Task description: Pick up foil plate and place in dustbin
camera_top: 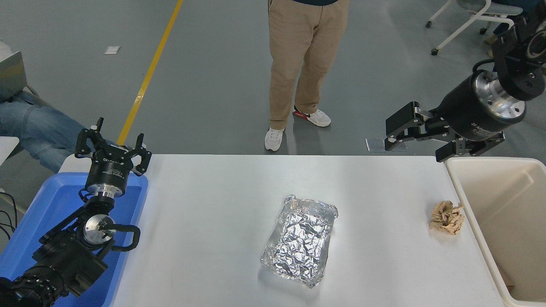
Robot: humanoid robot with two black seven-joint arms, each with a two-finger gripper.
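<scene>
The dustbin (469,200) and the standing person (298,64) are cut off by the frame edges.

I see a crumpled tan paper wad (446,218) on the white bench (213,221). A blue tub (51,213) sits at its left end. A person in tan trousers (298,64) stands beyond.

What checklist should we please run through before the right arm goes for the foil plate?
1. Right gripper open and empty: ok.
2. Foil plate lying free on the table, nothing on it: ok.
3. Paper wad apart from the plate: ok.
4. Dustbin open at the table's right end: ok; its whole inside: cannot tell.
5. Left gripper parked over the blue tub, out of the path: ok.
6. Person beyond the far edge, not reaching in: ok.
</scene>
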